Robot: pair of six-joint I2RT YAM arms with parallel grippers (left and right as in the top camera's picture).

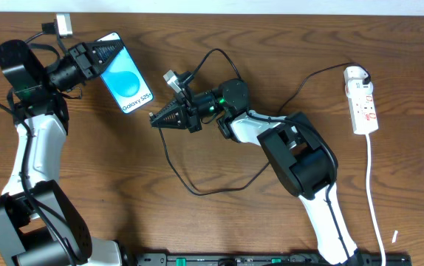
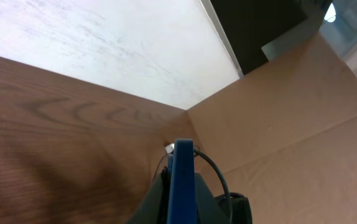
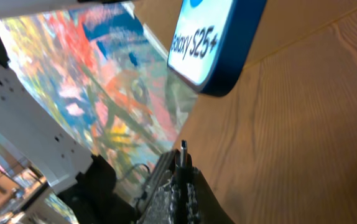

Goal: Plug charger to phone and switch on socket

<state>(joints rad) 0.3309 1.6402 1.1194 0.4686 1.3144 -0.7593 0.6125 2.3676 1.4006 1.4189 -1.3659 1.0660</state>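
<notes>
My left gripper [image 1: 97, 55] is shut on the phone [image 1: 127, 74], a blue-screened smartphone held tilted above the table's back left; in the left wrist view the phone shows edge-on [image 2: 181, 186] between the fingers. My right gripper [image 1: 156, 119] is shut on the charger plug [image 3: 183, 157], its metal tip pointing toward the phone's lower end [image 3: 219, 43], a short gap away. The black charger cable [image 1: 197, 188] loops over the table. The white socket [image 1: 363, 100] lies at the far right, apart from both grippers.
The socket's white cord [image 1: 374, 199] runs down to the front edge. A small white camera [image 1: 63, 25] sits at the back left on my left arm. The right arm's body [image 1: 301, 159] lies across the middle right.
</notes>
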